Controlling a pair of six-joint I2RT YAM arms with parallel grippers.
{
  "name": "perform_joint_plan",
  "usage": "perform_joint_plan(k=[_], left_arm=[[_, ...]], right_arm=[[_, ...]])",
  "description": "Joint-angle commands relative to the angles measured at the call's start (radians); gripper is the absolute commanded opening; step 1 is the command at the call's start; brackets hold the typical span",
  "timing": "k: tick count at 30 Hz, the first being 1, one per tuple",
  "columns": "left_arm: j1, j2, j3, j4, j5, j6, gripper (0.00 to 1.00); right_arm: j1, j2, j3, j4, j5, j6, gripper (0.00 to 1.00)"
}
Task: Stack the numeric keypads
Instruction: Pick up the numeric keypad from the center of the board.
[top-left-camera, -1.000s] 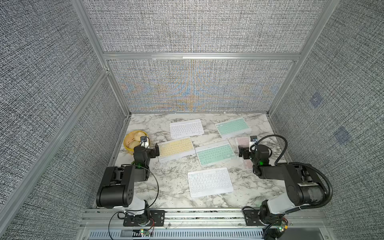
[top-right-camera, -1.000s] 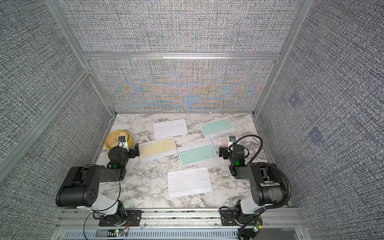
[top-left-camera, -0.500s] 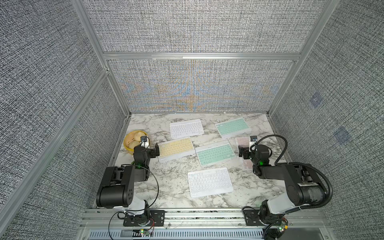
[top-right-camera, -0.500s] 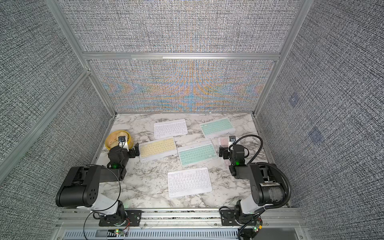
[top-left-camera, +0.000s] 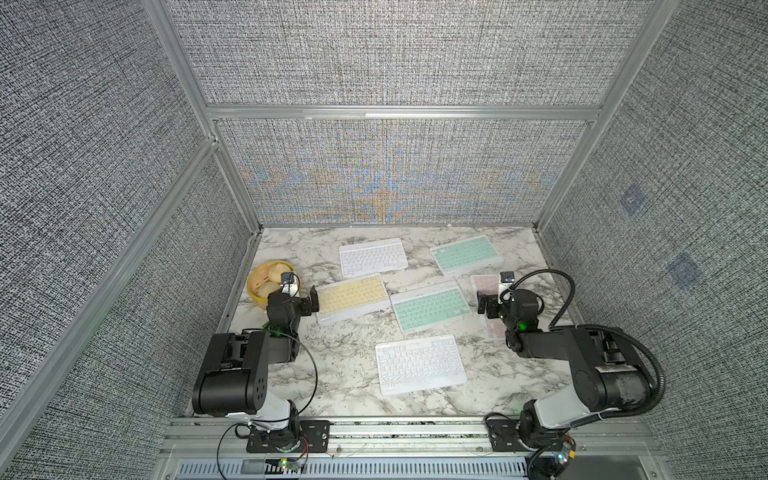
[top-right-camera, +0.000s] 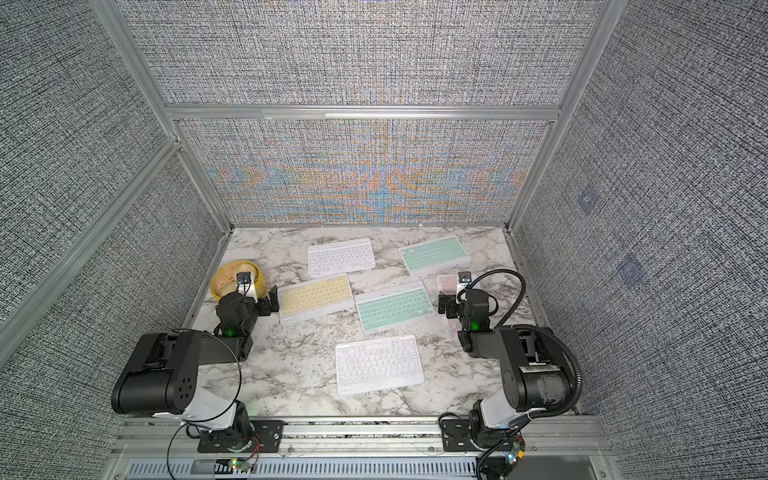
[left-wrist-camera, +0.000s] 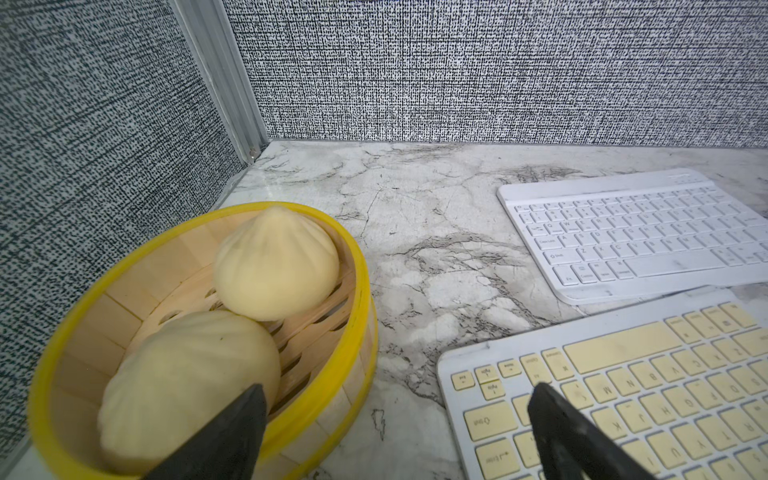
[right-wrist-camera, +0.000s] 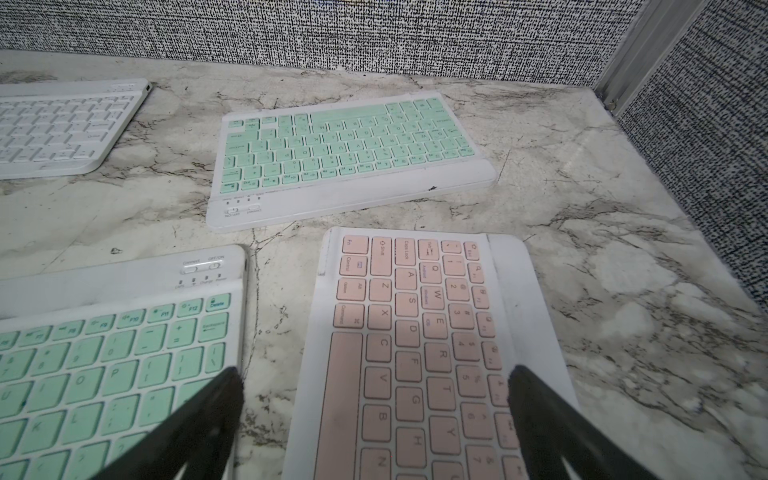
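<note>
Several white-framed keypads lie flat and apart on the marble table. A white one (top-left-camera: 372, 257) and a mint one (top-left-camera: 465, 254) are at the back. A yellow one (top-left-camera: 352, 297) and a second mint one (top-left-camera: 432, 306) are in the middle, and another white one (top-left-camera: 419, 364) is in front. The pink one (right-wrist-camera: 419, 332) lies at the right, partly hidden under my right arm. My left gripper (left-wrist-camera: 395, 395) is open, low over the yellow keypad's (left-wrist-camera: 623, 395) corner beside the steamer. My right gripper (right-wrist-camera: 374, 382) is open above the pink keypad, holding nothing.
A yellow-rimmed bamboo steamer (top-left-camera: 252, 286) holding two buns (left-wrist-camera: 274, 262) stands at the left wall, close to my left gripper. Textured walls enclose the table on the left, back and right. Bare marble (top-left-camera: 340, 357) shows between my left arm and the front white keypad.
</note>
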Motion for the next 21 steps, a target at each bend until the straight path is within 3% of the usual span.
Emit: perform_joint_plan(k=[1,4,7,10,12,18,21], left_arm=[[0.002,-0.004,-0.003,0.032,0.001,0.003,0.98],[0.002,-0.019,-0.013,0.045,0.005,0.012,0.99],[-0.001,-0.129,-0.013,-0.037,-0.001,0.012,0.99],[-0.001,-0.304,0.033,-0.251,0.030,0.021,0.99],[-0.001,-0.400,0.101,-0.408,0.041,-0.038,0.99],[-0.009,-0.505,0.383,-0.882,0.070,-0.481,0.99],[-0.020,-0.501,0.480,-1.024,0.138,-0.742,0.99]], right_arm=[[-0.002,-0.005,-0.001,0.049,0.002,-0.003,0.99],[0.004,-0.094,0.063,-0.134,-0.011,-0.021,0.99],[0.034,-0.219,0.175,-0.393,-0.010,-0.039,0.99],[0.101,-0.315,0.269,-0.547,0.003,-0.053,0.99],[0.151,-0.348,0.362,-0.681,0.026,0.014,0.99],[0.310,-0.308,0.694,-1.082,0.038,0.302,0.99],[0.378,-0.267,0.804,-1.160,-0.021,0.470,0.99]])
